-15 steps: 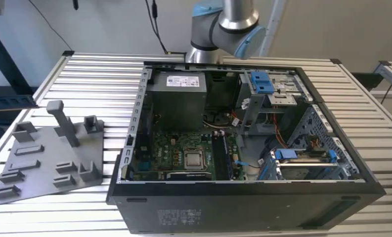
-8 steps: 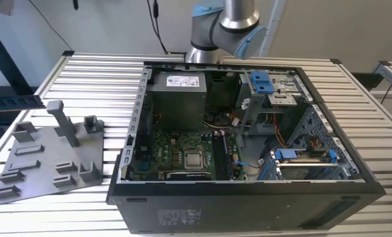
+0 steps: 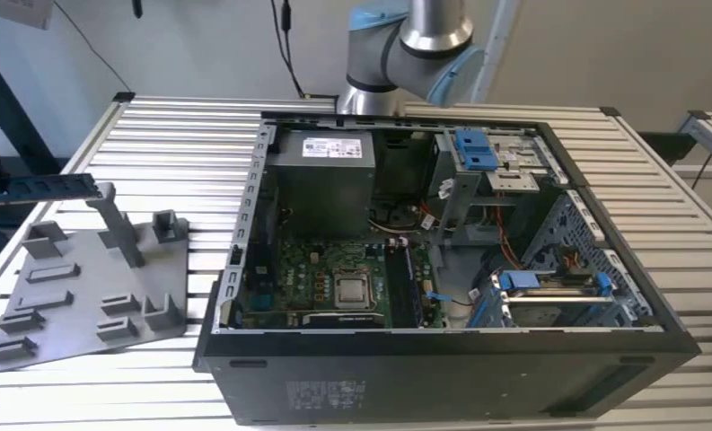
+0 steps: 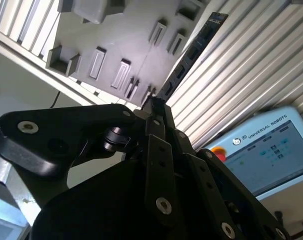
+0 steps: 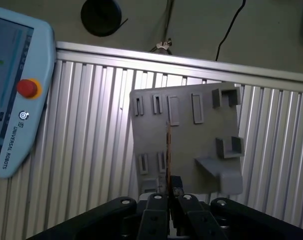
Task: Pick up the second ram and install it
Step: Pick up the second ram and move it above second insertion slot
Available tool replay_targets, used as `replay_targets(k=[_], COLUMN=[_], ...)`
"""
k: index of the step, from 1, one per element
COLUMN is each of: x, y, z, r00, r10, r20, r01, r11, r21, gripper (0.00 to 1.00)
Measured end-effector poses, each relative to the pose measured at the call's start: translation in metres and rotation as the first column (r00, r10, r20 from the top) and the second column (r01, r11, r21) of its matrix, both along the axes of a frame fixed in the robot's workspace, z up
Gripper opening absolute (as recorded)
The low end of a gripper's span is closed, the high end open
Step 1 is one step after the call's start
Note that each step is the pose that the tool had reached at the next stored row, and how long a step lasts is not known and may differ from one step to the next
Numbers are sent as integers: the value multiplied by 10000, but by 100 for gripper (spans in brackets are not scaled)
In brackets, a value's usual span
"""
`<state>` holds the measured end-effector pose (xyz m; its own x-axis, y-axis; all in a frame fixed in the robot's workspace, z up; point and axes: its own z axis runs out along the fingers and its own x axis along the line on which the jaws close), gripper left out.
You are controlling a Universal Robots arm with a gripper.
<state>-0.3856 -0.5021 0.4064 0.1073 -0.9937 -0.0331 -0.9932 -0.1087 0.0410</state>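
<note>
The second ram (image 3: 47, 187) is a long thin dark stick, held level above the grey fixture plate (image 3: 80, 287) at the exterior view's left. Its near end runs to that view's left edge. In the second wrist view my gripper (image 4: 154, 107) is shut near the middle of the second ram (image 4: 191, 55), which reaches out over the plate (image 4: 116, 45). The first wrist view has the second ram (image 5: 168, 150) edge-on, rising from my gripper (image 5: 169, 189) over the plate (image 5: 191, 130). The green motherboard (image 3: 326, 278) with its long black slots (image 3: 406, 278) lies inside the open computer case (image 3: 452, 377).
The slatted metal table (image 3: 188, 153) carries the plate and the case. The case holds a power supply (image 3: 320, 171), blue drive brackets (image 3: 476, 148) and cables. My arm's base (image 3: 404, 45) stands behind the case. A teach pendant (image 5: 11, 100) with a red button lies beside the table.
</note>
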Motion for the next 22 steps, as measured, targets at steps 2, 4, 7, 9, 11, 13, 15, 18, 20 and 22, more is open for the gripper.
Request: replay_targets(k=[2,4,7,9,11,13,15,18,20,22], x=[43,92,168,218,273,338,405,494,548,590], y=[0,1,2,2,3,3,3,4,5,8], z=[0,0,0,0,0,0,0,0,-1,0], r00=[10000,10000,10000,10000,10000,10000,10000,10000,10000,10000], r10=[0,1,1,1,1,0,0,1,-17,-81], r20=[1,1,-1,0,0,0,-1,0,1,0], r01=[0,-1,-1,-1,-1,0,0,-1,17,81], r11=[10000,10000,10000,10000,10000,10000,10000,10000,10000,10000], r21=[-7,-14,-26,-32,-38,-43,-50,-55,-54,-57], gripper=[14,14,14,14,14,14,14,14,14,14])
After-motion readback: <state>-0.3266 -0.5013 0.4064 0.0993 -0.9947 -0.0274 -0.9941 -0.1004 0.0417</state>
